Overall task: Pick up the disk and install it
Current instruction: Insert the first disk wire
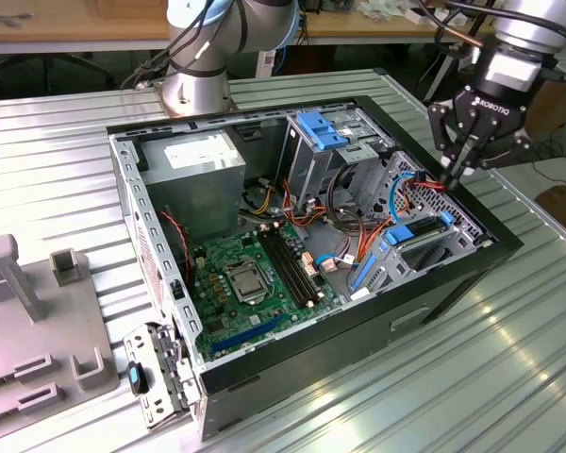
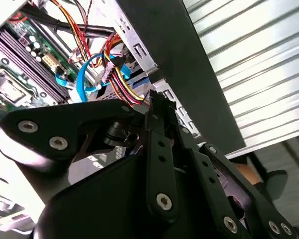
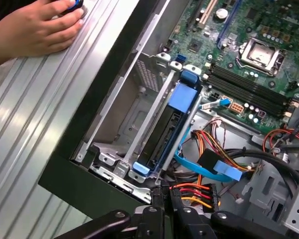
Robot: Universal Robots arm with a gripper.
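The disk, a dark drive in a bright blue carrier, stands on edge in a metal bay at the corner of the open computer case. Its blue tab shows in the exterior view near the case's right wall. My gripper hangs over that corner with its fingers closed on some coloured wires. In the first wrist view my gripper is just beyond the disk's lower blue end tab, beside a black connector with red, yellow and orange wires. In the second wrist view my gripper is holding those cables.
A person's hand rests on the ribbed metal table beside the case. Inside are the motherboard, a power supply, a tall drive cage with a blue bracket and loose cables. Grey fixtures stand at the exterior view's left.
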